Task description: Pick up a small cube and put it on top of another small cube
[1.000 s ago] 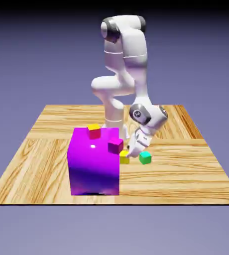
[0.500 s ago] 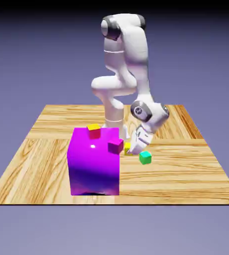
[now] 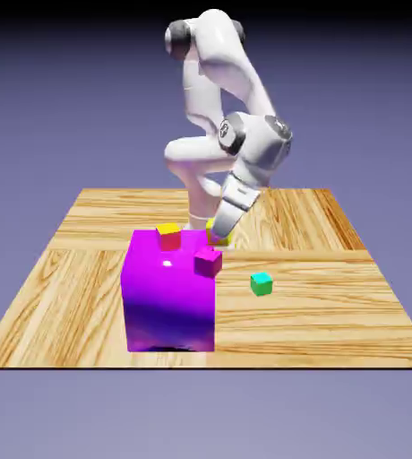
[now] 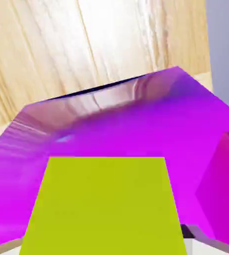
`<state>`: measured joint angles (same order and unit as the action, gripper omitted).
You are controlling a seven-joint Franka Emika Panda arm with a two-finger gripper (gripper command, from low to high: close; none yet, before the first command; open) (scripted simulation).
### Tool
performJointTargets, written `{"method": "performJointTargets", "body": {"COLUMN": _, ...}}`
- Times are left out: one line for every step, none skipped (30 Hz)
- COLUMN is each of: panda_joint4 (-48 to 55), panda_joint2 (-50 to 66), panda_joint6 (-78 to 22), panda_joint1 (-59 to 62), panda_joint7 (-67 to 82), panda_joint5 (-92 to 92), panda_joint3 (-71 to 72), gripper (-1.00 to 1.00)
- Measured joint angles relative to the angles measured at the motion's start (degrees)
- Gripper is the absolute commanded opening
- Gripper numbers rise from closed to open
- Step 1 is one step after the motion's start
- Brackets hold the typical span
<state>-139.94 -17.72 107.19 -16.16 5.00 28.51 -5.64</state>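
Note:
My gripper (image 3: 218, 233) is shut on the small yellow cube (image 3: 217, 237), held in the air just over the back right corner of the big purple block (image 3: 169, 296). In the hand view the yellow cube (image 4: 104, 204) fills the lower middle, and only slivers of both fingertips show on either side of it. The purple block's top (image 4: 136, 119) lies below it. On that block sit a small cube with a yellow top and reddish sides (image 3: 168, 235) and a dark magenta small cube (image 3: 208, 260), which also shows at the hand view's right edge (image 4: 226, 184).
A green small cube (image 3: 261, 283) rests on the wooden table (image 3: 317, 305) to the exterior view's right of the purple block. The white arm bends down from above behind the block.
The gripper shut on the yellow cube on the table beside the green cube. It then lifted the cube up and toward the exterior view's left, over the purple block.

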Motion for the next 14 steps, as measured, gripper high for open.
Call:
{"method": "performJointTargets", "body": {"panda_joint4": 0.84, "panda_joint2": -0.98, "panda_joint6": -2.49, "panda_joint1": -0.44, "panda_joint7": 0.63, "panda_joint5": 0.84, "panda_joint3": -1.44, "gripper": -1.0}}
{"method": "performJointTargets", "body": {"panda_joint4": 1.68, "panda_joint2": -1.96, "panda_joint6": -4.98, "panda_joint1": -0.89, "panda_joint7": 1.26, "panda_joint5": 1.67, "panda_joint3": -2.89, "gripper": -1.0}}
{"method": "performJointTargets", "body": {"panda_joint4": 2.52, "panda_joint2": -2.93, "panda_joint6": -7.48, "panda_joint1": -1.33, "panda_joint7": 1.9, "panda_joint5": 2.51, "panda_joint3": -4.33, "gripper": -1.0}}
{"method": "performJointTargets", "body": {"panda_joint4": 3.36, "panda_joint2": -3.91, "panda_joint6": -9.97, "panda_joint1": -1.78, "panda_joint7": 2.53, "panda_joint5": 3.34, "panda_joint3": -5.78, "gripper": -1.0}}
{"method": "performJointTargets", "body": {"panda_joint4": 2.96, "panda_joint2": -4.26, "panda_joint6": -11.62, "panda_joint1": -2.02, "panda_joint7": 1.52, "panda_joint5": 4.98, "panda_joint3": -6.11, "gripper": -1.0}}
{"method": "performJointTargets", "body": {"panda_joint4": 2.61, "panda_joint2": -4.21, "panda_joint6": -11.83, "panda_joint1": -2.04, "panda_joint7": 0.94, "panda_joint5": 5.53, "panda_joint3": -5.95, "gripper": -1.0}}
{"method": "performJointTargets", "body": {"panda_joint4": 2.61, "panda_joint2": -4.21, "panda_joint6": -11.83, "panda_joint1": -2.04, "panda_joint7": 0.94, "panda_joint5": 5.53, "panda_joint3": -5.95, "gripper": -1.0}}
{"method": "performJointTargets", "body": {"panda_joint4": 0.64, "panda_joint2": -3.81, "panda_joint6": -9.35, "panda_joint1": -1.52, "panda_joint7": 0.42, "panda_joint5": 6.47, "panda_joint3": -6.78, "gripper": -1.0}}
{"method": "performJointTargets", "body": {"panda_joint4": -1.33, "panda_joint2": -3.41, "panda_joint6": -6.86, "panda_joint1": -0.99, "panda_joint7": -0.1, "panda_joint5": 7.41, "panda_joint3": -7.6, "gripper": -1.0}}
{"method": "performJointTargets", "body": {"panda_joint4": -3.31, "panda_joint2": -3.01, "panda_joint6": -4.37, "panda_joint1": -0.47, "panda_joint7": -0.62, "panda_joint5": 8.36, "panda_joint3": -8.43, "gripper": -1.0}}
{"method": "performJointTargets", "body": {"panda_joint4": -4.98, "panda_joint2": -2.67, "panda_joint6": -2.25, "panda_joint1": -0.02, "panda_joint7": -1.06, "panda_joint5": 9.16, "panda_joint3": -9.14, "gripper": 1.0}}
{"method": "performJointTargets", "body": {"panda_joint4": -4.99, "panda_joint2": -2.66, "panda_joint6": -2.2, "panda_joint1": -0.02, "panda_joint7": -1.09, "panda_joint5": 9.26, "panda_joint3": -9.14, "gripper": 1.0}}
{"method": "performJointTargets", "body": {"panda_joint4": -4.99, "panda_joint2": -2.66, "panda_joint6": -2.19, "panda_joint1": -0.02, "panda_joint7": -1.09, "panda_joint5": 9.26, "panda_joint3": -9.14, "gripper": 1.0}}
{"method": "performJointTargets", "body": {"panda_joint4": -3.02, "panda_joint2": -3.07, "panda_joint6": -4.68, "panda_joint1": -0.54, "panda_joint7": -0.57, "panda_joint5": 8.32, "panda_joint3": -8.31, "gripper": 1.0}}
